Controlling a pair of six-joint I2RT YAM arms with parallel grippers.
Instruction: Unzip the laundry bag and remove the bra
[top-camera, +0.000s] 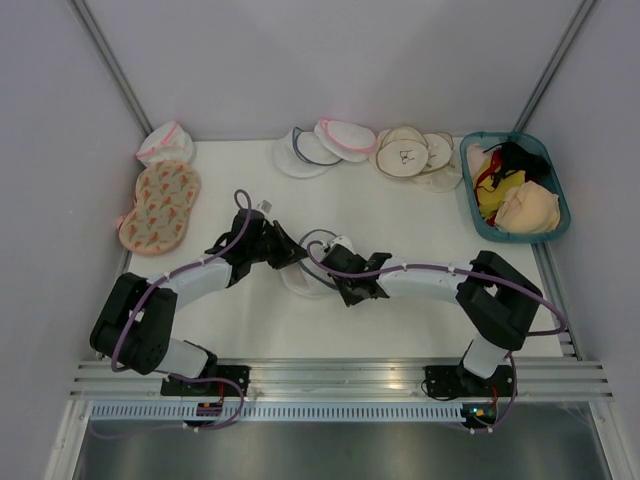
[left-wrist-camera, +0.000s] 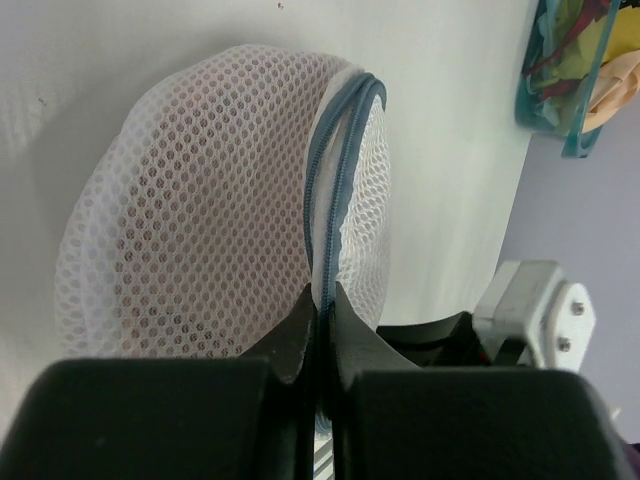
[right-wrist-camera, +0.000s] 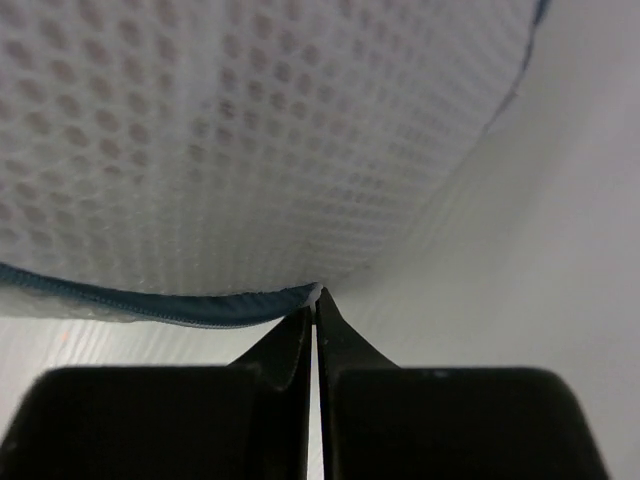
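Seen from above, the left gripper and right gripper crowd the laundry bag in the middle of the table, and their fingertips cannot be made out. The left wrist view fills that gap: its fingers are clamped together on the blue zip rim, and the bra shows only as a faint pink through the mesh. The right wrist view alone shows the right fingers pressed shut on the rim's edge under the mesh dome.
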